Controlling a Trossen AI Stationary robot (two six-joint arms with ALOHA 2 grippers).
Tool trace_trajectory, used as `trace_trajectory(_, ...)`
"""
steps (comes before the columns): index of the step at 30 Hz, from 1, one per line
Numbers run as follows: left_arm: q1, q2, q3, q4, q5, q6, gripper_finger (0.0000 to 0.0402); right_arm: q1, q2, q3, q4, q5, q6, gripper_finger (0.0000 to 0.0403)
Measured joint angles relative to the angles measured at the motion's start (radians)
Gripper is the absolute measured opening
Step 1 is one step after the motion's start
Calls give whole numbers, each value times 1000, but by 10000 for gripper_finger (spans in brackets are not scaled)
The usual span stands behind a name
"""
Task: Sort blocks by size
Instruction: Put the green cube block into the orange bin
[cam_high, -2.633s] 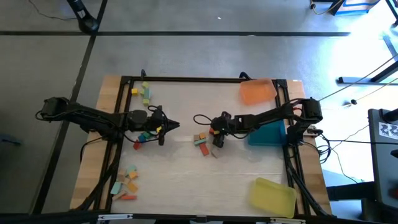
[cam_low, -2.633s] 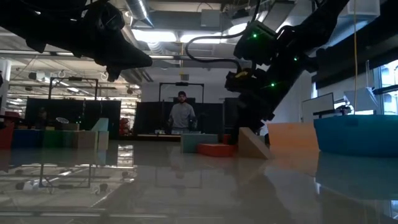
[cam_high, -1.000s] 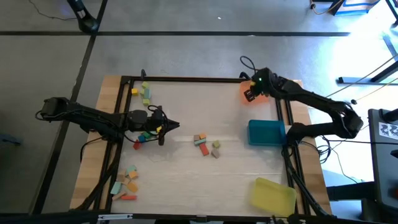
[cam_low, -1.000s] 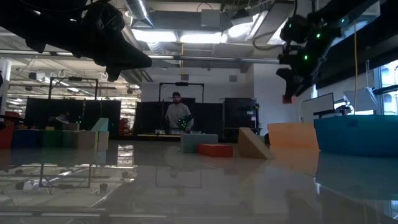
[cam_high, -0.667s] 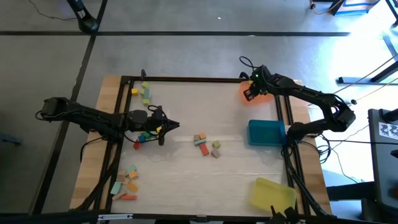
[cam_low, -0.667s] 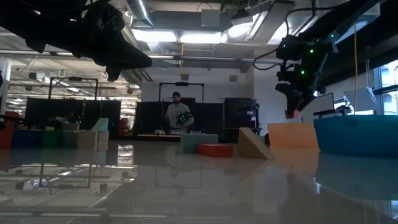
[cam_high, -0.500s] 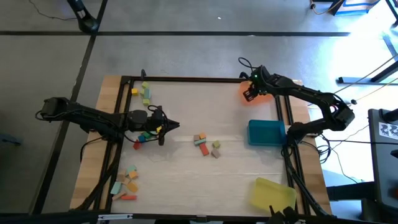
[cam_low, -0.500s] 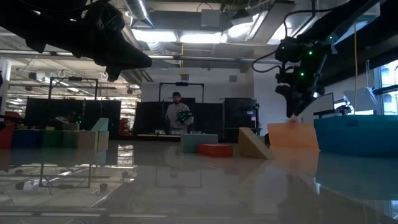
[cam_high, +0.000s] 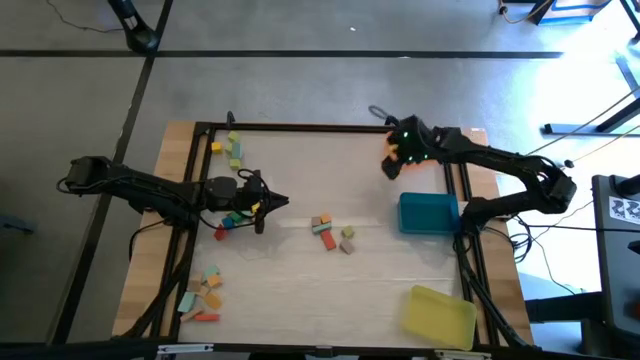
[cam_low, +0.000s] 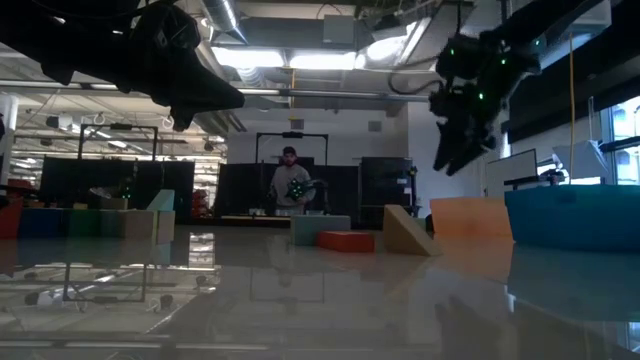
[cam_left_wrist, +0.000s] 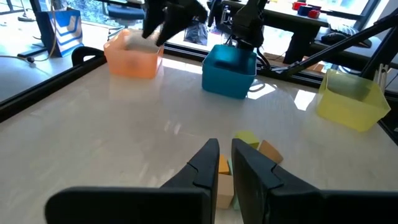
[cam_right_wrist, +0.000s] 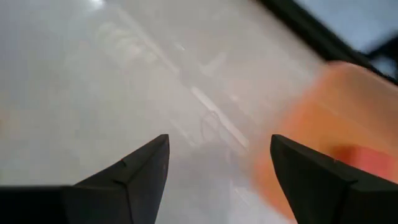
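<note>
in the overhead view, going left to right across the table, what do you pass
Block cluster at the near-left corner → left gripper, shut, over the left side → small block group mid-table → right gripper, open, beside the orange tray

3 trays on table's (cam_high: 300, 290) right side: orange tray (cam_high: 428, 152), blue tray (cam_high: 428, 213), yellow tray (cam_high: 438, 316) (person (cam_low: 291, 187) beyond).

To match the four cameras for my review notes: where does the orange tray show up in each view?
High view: orange tray at the table's far right corner, partly under the right gripper.
Low view: orange tray right of centre, beside the blue tray.
Left wrist view: upper left.
Right wrist view: right edge, a red block inside.
Shared landmark: the blue tray next to it, except in the right wrist view.
</note>
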Motion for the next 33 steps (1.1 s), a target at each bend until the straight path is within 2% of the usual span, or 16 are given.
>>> trace_trajectory(8, 0, 0, 0, 0, 0, -3, 31, 295, -2, 0, 8, -1, -69, 277)
trace_trajectory(13, 0, 0, 0, 0, 0, -3, 31, 415, -2, 0, 23, 67, -71, 278)
trace_trajectory(19, 0, 0, 0, 0, 0, 10, 31, 512, 13, -3, 77, 52, -74, 278)
trace_trajectory(28, 0, 0, 0, -6, 0, 23, 31, 603, 88, -115, 405, -133, -150, 278)
trace_trajectory(33, 3, 0, 0, -5, 0, 18, 31, 618, 187, -149, 520, -143, -151, 278)
